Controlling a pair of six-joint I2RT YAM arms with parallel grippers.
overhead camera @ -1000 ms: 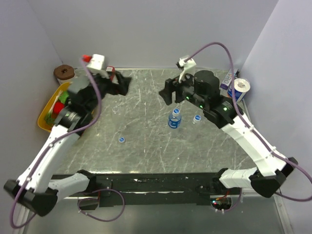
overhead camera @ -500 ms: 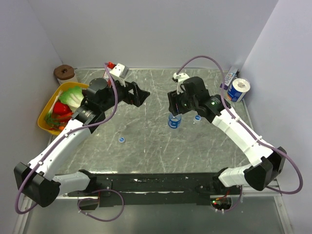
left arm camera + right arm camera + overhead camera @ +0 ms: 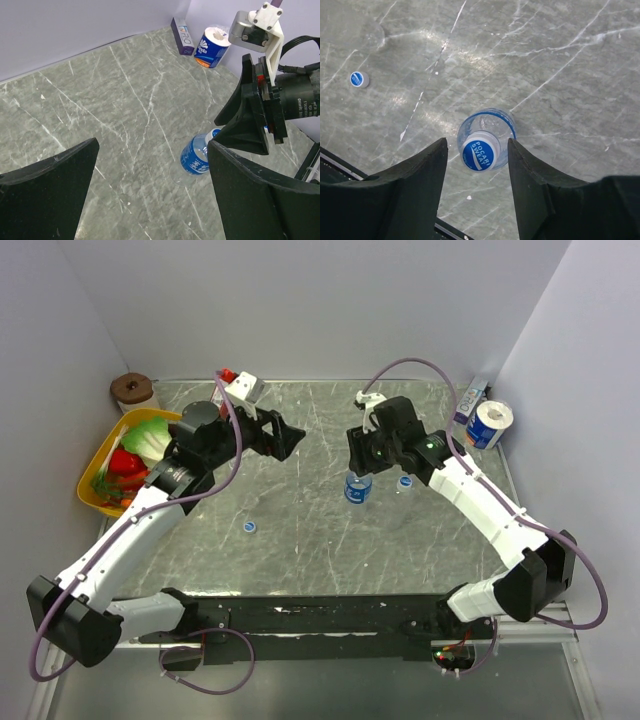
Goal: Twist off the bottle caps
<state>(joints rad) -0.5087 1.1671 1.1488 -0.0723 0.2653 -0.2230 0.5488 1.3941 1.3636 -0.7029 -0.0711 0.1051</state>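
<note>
Currently the right gripper (image 3: 477, 145) straddles the cap (image 3: 479, 151) of the upright bottle (image 3: 492, 120) mid-table, fingers (image 3: 420, 175) parted, seemingly not yet touching. The left gripper (image 3: 153, 146) hangs wide open, well apart, so nothing braces the bottle: a twist may spin or topple it.

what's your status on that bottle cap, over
Left gripper open, empty. Right gripper open, astride the blue-and-white round plastic cap on the upright clear plastic bottle, no contact seen. Nothing in the way.
</note>
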